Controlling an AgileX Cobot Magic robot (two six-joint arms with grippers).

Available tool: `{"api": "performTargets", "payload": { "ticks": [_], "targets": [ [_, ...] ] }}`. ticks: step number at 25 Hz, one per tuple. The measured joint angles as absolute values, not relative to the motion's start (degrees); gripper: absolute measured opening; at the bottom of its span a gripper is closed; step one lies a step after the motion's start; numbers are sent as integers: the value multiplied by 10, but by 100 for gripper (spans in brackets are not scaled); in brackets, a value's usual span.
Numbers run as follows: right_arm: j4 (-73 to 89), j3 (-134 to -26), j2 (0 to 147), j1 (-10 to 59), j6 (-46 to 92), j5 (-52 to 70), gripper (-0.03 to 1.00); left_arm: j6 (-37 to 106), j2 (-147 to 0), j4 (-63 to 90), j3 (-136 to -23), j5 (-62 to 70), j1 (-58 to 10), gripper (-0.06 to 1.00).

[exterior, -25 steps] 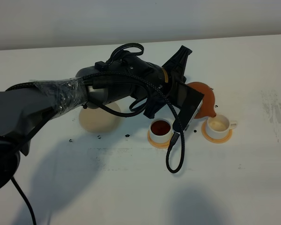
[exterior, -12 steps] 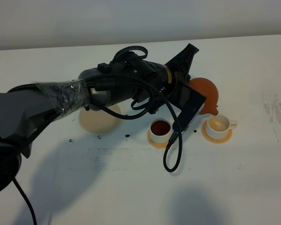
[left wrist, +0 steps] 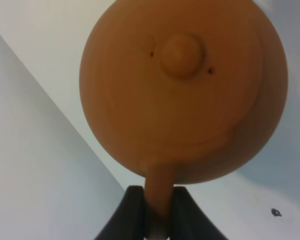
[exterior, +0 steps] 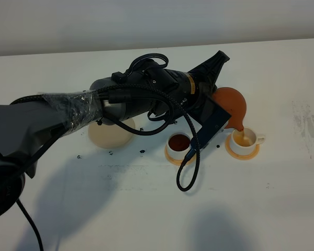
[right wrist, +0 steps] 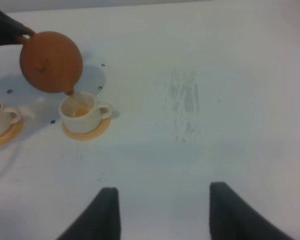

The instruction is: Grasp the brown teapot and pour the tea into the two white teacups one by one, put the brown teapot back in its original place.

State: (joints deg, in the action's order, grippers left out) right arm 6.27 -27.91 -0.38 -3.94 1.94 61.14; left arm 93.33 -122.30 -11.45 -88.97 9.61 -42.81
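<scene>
three cams: one high exterior, two wrist-mounted.
exterior high looks down across the white counter (exterior: 146, 209), mid range; left wrist pressed close on the brown teapot (left wrist: 182, 90); right wrist views it from farther off, low over the counter; all three share it.

Side by side on the white bench (exterior: 146, 209), two orange coasters (exterior: 242, 156); dark specks (exterior: 142, 151) scattered nearby, grey scuffs (exterior: 303, 125) far right.

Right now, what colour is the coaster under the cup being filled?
Orange: the coaster shows best in the right wrist view.
</scene>
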Motion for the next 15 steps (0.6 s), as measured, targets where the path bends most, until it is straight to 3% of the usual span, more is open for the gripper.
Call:
{"api": "performTargets", "payload": {
  "ticks": [15],
  "targets": [
    [63,-279,-4,-39,19,611,42,937,-1223,-128,-890,84,-429,11]
  ]
}}
